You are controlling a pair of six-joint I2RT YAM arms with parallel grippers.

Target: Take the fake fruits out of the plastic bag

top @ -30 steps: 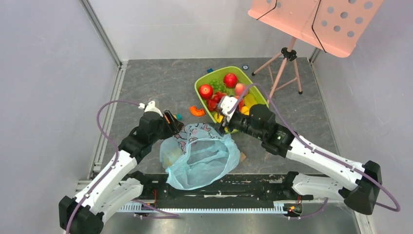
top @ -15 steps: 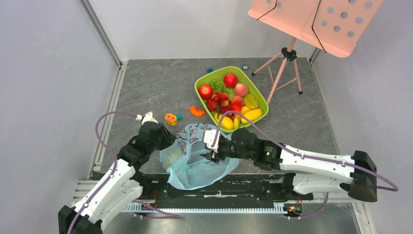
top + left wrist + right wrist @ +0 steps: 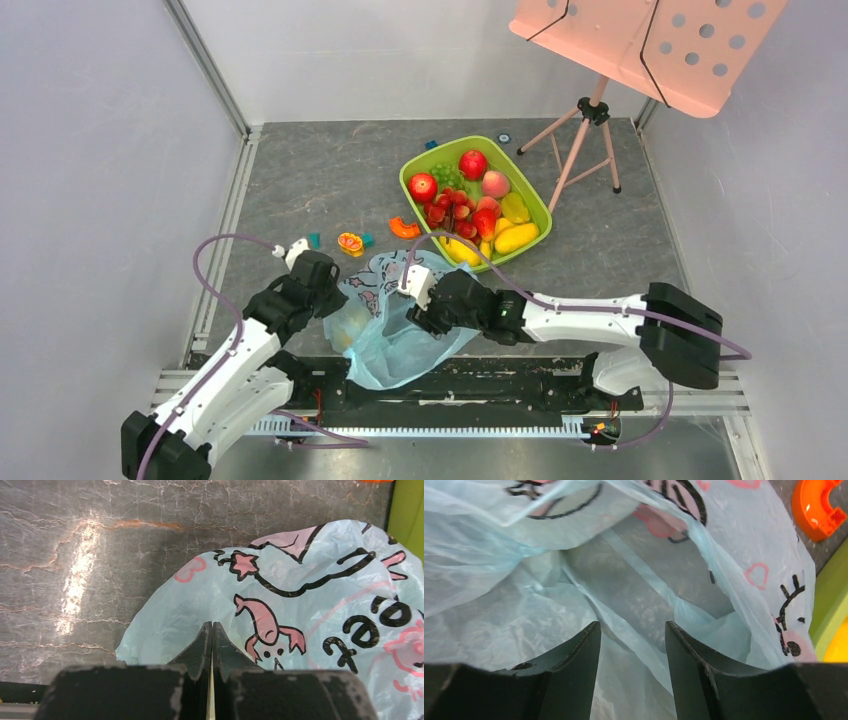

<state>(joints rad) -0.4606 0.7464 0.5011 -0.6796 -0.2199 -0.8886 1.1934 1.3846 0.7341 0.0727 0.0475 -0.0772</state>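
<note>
The light-blue plastic bag (image 3: 385, 352) with pink cartoon prints lies crumpled at the near edge between my arms. A yellow fake fruit (image 3: 350, 325) shows through its left side. My left gripper (image 3: 328, 290) is shut at the bag's upper left edge. In the left wrist view its tips (image 3: 212, 625) meet on the printed film (image 3: 325, 595). My right gripper (image 3: 412, 305) reaches into the bag's mouth. Its jaws (image 3: 633, 630) stand open with only loose bag film (image 3: 524, 610) between them. No fruit shows in the right wrist view inside the bag.
A green tray (image 3: 404, 182) behind the bag holds several fake fruits (image 3: 473, 163). An orange slice (image 3: 350, 243), an orange curved piece (image 3: 404, 228) and small teal blocks (image 3: 314, 240) lie on the floor nearby. A pink music stand's tripod (image 3: 590, 130) is at the back right.
My right arm swung from the tray down into the bag's mouth, its jaws narrowing a little. My left gripper drew back toward the bag's left edge and shut. The bag bunched narrower.
</note>
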